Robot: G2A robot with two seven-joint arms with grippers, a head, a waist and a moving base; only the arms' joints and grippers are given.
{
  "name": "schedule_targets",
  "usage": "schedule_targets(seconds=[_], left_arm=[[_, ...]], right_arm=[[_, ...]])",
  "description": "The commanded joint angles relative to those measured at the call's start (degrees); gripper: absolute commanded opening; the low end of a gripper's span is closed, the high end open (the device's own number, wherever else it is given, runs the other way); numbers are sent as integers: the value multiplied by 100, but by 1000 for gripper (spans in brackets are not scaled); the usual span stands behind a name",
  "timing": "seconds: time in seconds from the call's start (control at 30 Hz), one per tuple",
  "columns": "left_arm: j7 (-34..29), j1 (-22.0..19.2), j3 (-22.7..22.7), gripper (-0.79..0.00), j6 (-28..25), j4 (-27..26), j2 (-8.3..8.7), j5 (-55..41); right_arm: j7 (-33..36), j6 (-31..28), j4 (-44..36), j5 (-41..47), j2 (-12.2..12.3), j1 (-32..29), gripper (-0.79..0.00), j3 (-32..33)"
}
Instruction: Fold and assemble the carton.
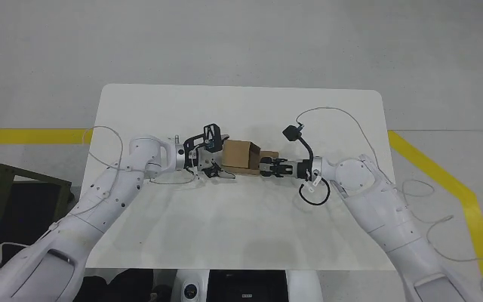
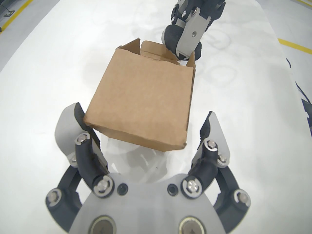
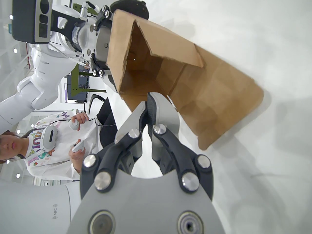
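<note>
A brown cardboard carton (image 1: 240, 154) lies on its side in the middle of the white table (image 1: 151, 106). My left gripper (image 2: 143, 110) is open around its closed end, and one finger (image 2: 73, 120) touches a corner of the carton (image 2: 143, 101). The other finger (image 2: 212, 127) stands clear of it. The carton (image 3: 214, 91) has its open end, with flaps splayed, toward my right gripper (image 3: 150, 97), which is shut with its tip at a flap's edge. In the left wrist view the right gripper (image 2: 181, 55) presses on the far flaps. The top view shows both grippers (image 1: 213, 160) (image 1: 266, 165) flanking the carton.
A thin cable (image 1: 347, 113) loops over the table's right side near the right arm. The table's far edge and front strip are bare white surface. Yellow floor tape (image 1: 38, 136) runs past both sides of the table.
</note>
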Motion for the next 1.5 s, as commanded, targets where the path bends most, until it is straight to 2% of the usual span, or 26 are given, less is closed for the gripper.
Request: schedule_targets(seconds=[0.0, 0.13, 0.27, 0.53, 0.73, 1.1, 1.47], left_arm=[[-1, -53, 41, 0, -30, 83, -46, -35], [-30, -144, 70, 0, -50, 211, -113, -61], [-73, -200, 55, 0, -48, 304, -151, -72], [-82, -205, 3, 0, -50, 324, -200, -25], [-102, -163, -46, 0, -63, 294, -223, -19], [-230, -101, -138, 0, -191, 278, -251, -59], [-386, -69, -202, 0, -257, 271, -291, -115]], right_arm=[[-45, -52, 77, 41, -38, 61, -785, -81], [-122, -119, 254, 39, -91, 189, -785, -166], [-82, -113, 210, -36, -44, 152, -785, -26], [241, 270, -699, -70, 192, -643, -785, 489], [305, 494, -1202, 41, 247, -1141, -785, 516], [-508, 175, -848, -218, 103, -877, -785, 188], [-755, -125, -303, -161, -70, -387, -785, -119]])
